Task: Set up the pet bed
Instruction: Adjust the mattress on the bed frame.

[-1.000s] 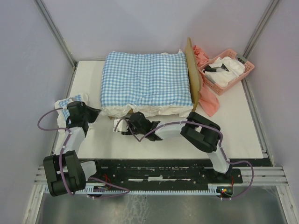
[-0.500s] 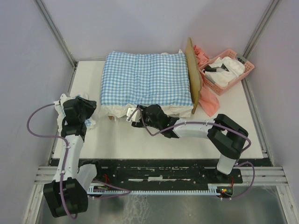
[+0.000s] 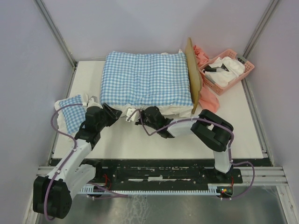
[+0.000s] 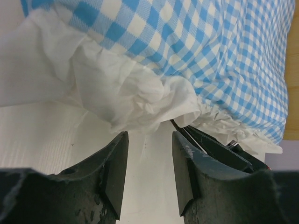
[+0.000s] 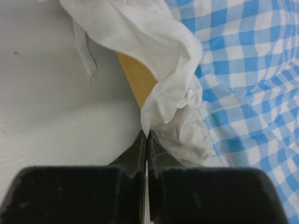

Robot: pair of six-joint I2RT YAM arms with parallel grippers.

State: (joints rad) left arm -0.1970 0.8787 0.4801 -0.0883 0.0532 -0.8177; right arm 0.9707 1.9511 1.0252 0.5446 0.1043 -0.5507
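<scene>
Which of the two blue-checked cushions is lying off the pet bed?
The small cushion, flat on the table near its left edge; the large cushion covers the pet bed.

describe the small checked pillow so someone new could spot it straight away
Start at the big blue-and-white checked cushion in the middle of the white table. Off its near-left corner, the small pillow lies on the tabletop. Same check and white frill, but far smaller and lying alone.
</scene>
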